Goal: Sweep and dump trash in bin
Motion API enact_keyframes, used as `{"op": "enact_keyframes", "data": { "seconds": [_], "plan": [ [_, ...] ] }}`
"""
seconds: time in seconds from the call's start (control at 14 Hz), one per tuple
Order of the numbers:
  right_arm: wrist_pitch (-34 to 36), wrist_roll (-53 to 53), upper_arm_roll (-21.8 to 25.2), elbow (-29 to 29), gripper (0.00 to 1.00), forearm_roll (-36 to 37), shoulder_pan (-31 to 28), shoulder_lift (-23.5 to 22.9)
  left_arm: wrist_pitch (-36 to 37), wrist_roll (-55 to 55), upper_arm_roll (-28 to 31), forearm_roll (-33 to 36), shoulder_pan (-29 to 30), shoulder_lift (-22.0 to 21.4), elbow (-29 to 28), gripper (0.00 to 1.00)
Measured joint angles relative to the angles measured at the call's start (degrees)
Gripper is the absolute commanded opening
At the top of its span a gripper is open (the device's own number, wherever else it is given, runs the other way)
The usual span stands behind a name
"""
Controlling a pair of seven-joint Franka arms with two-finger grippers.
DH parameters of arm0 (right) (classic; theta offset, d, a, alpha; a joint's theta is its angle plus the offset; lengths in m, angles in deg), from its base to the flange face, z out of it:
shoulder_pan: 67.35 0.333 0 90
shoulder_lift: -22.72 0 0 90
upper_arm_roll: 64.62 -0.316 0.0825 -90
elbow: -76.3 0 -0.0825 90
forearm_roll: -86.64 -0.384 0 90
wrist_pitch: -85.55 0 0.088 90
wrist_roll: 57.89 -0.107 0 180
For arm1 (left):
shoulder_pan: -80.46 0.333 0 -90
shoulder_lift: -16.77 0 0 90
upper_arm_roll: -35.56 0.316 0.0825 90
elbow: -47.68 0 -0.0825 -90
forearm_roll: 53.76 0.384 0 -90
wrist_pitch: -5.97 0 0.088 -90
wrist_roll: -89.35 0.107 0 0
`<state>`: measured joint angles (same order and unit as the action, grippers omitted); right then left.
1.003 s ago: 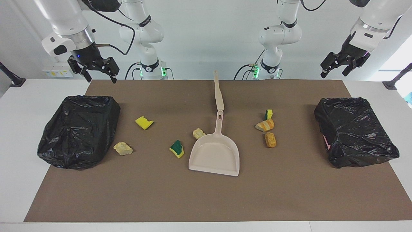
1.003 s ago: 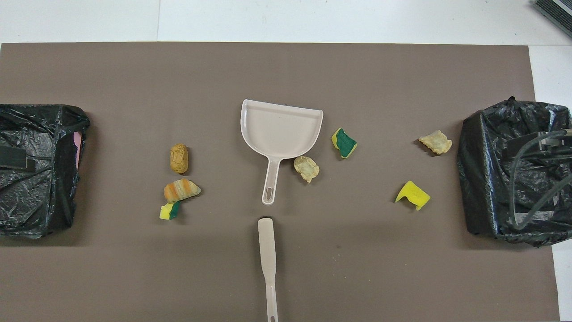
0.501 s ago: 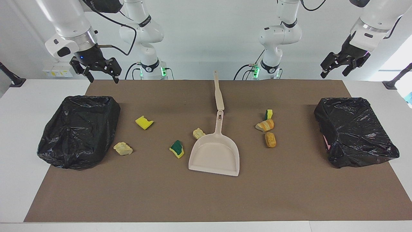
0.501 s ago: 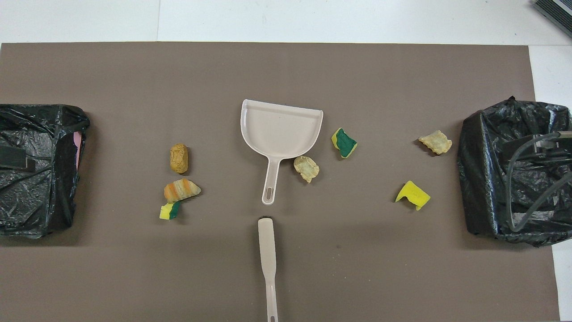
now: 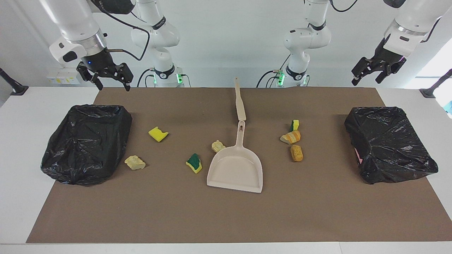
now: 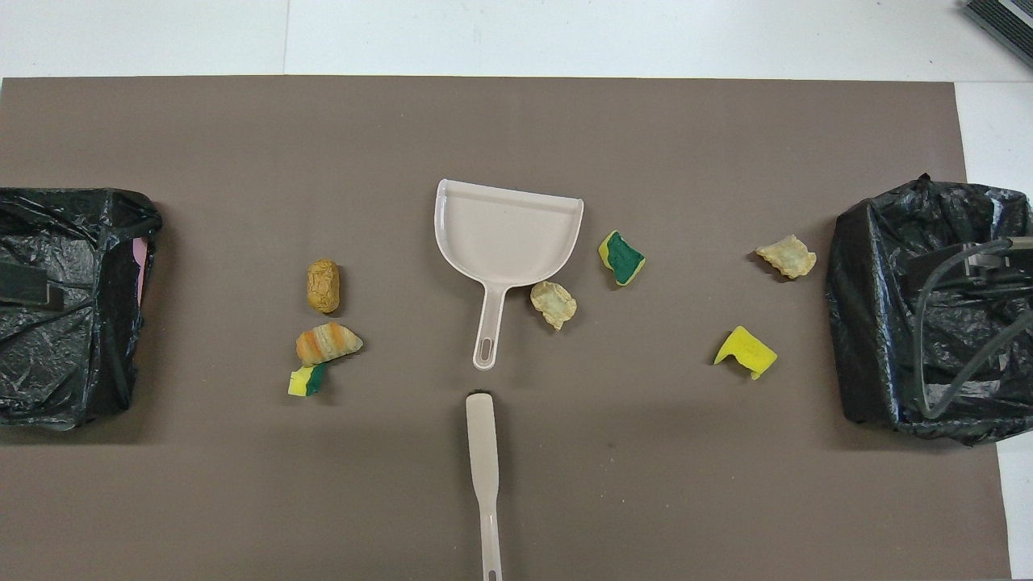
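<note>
Looking down my feed, I see a brown mat covering most of a white table, with a pale wall rising where the two arm bases stand. I take the dustpan as my landmark — it lies flat mid-mat, handle toward the robots, and the beige brush handle lies in line with it, nearer the robots, its tip just short of the dustpan's handle.

The trash sits in two scatters. Toward the left arm's end from the dustpan: a yellow-and-green chunk, an orange-striped chunk and an orange chunk, close together. A pale beige chunk lies just beside the dustpan's handle root; a green-topped yellow chunk, a plain yellow chunk and another pale chunk spread toward the right arm's end.

Two bins lined with black bags flank the dustpan, well apart from it — one bin at the left arm's end, the other bin at the right arm's end.

My left gripper hangs high over the mat's corner near the first bin, fingers apart, holding nothing. My right gripper hangs over the mat's edge by the other bin, fingers likewise spread and empty.
</note>
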<state>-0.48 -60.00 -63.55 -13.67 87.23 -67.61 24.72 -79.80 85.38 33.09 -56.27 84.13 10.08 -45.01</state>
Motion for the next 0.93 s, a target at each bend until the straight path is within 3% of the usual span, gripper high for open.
{"op": "enact_keyframes", "data": {
  "seconds": [0.36,0.64,0.93],
  "plan": [
    [0.0,0.0,0.1,0.0,1.00,0.0,-0.1,0.0,0.0,-0.6,-1.1,-0.2,-3.3,0.0,-0.2,1.00],
    [-0.1,0.0,0.0,0.0,1.00,0.0,0.1,0.0,-0.5,-10.8,-1.6,-0.4,-14.5,0.0,-3.1,1.00],
    [-0.1,0.0,-0.1,-0.1,1.00,0.0,0.1,0.0,-5.4,-21.6,-1.8,-0.4,-26.1,0.1,-9.7,1.00]
  ]
}}
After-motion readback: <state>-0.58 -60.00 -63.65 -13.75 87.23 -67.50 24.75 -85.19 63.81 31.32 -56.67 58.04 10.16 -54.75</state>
